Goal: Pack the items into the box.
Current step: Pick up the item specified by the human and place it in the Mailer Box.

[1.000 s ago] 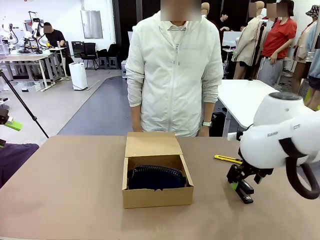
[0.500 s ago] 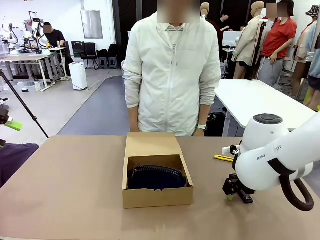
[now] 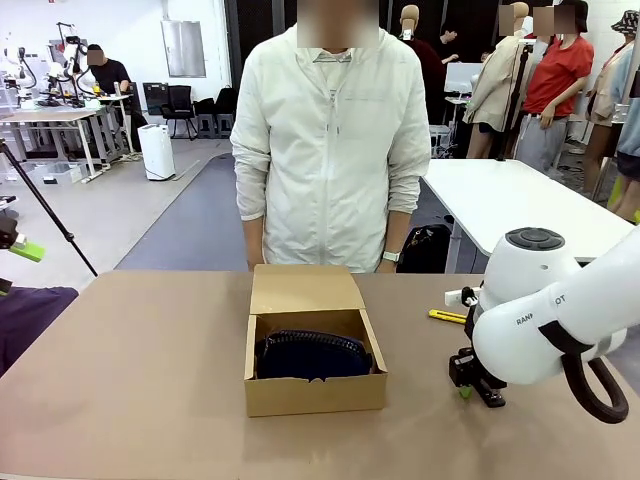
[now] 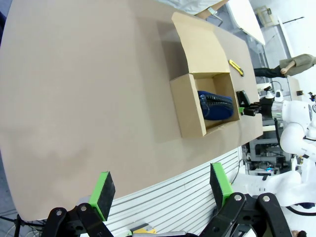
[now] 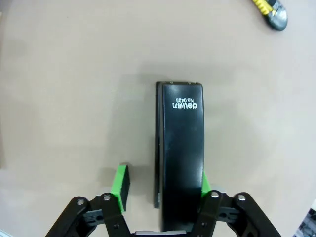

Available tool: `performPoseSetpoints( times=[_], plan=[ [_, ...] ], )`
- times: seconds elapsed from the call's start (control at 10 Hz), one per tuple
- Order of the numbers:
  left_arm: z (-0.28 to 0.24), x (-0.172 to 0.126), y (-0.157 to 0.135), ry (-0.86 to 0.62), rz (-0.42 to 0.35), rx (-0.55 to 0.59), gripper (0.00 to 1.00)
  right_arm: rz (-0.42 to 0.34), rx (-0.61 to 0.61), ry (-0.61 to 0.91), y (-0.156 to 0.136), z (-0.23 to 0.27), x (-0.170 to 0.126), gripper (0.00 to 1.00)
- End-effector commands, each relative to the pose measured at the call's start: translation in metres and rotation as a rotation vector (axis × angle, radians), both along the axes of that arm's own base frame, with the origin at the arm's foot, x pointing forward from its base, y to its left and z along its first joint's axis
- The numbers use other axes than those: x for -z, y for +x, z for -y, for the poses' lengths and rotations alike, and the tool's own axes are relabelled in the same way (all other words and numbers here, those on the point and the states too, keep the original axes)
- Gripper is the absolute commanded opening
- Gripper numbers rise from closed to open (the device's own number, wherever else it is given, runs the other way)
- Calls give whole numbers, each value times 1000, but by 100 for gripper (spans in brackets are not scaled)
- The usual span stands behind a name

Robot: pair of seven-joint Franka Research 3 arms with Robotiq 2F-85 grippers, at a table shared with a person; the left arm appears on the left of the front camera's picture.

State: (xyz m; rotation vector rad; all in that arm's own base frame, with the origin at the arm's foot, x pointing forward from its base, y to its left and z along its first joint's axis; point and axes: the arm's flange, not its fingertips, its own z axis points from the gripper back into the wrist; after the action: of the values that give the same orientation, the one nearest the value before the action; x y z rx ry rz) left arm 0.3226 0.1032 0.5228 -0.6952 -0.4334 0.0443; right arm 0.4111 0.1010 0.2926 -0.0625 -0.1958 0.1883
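**Position of items.** The box (image 3: 315,392) is set on the table (image 3: 140,380) with its flap lid folded back toward the person (image 3: 330,140). The pouch (image 3: 312,355) is lodged inside the box and covers most of its floor. The stapler (image 5: 180,148) is found flat on the table, well to the right of the box. A yellow utility knife (image 3: 455,318) is seen beyond the stapler, also right of the box.

**Gripper state.** The right gripper (image 5: 163,185) is lowered over the stapler with its jaws apart. One of its green pads (image 5: 204,181) appears to touch one long side. The other pad is held off the opposite side by a visible gap, so no clamp is made. The left gripper (image 4: 162,187) is held wide apart on nothing, well to the left of the box.

**Handling properties (judged).** The stapler is expected to be rigid and dense for its size. Its glossy top is likely to be slippery, so the flat long sides are preferred for the grasp. The near end is straddled at present. A hold closer to mid-length is recommended, so that droop of the far end is limited. Base and hinged arm should be clamped together to prevent pivoting. The pouch is soft and can be expected to yield if the stapler is laid on it.
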Motion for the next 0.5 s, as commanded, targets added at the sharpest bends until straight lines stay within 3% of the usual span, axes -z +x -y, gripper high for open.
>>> performPoseSetpoints(
  times=[0.0, 0.4],
  plan=[
    [-2, -2, 0, -2, -7, 3, 100, 72, 24, -24, -16, -1, 2, 0],
    [-2, -2, 0, -2, -7, 3, 100, 47, 8, -18, -14, -2, 2, 0]
  ],
)
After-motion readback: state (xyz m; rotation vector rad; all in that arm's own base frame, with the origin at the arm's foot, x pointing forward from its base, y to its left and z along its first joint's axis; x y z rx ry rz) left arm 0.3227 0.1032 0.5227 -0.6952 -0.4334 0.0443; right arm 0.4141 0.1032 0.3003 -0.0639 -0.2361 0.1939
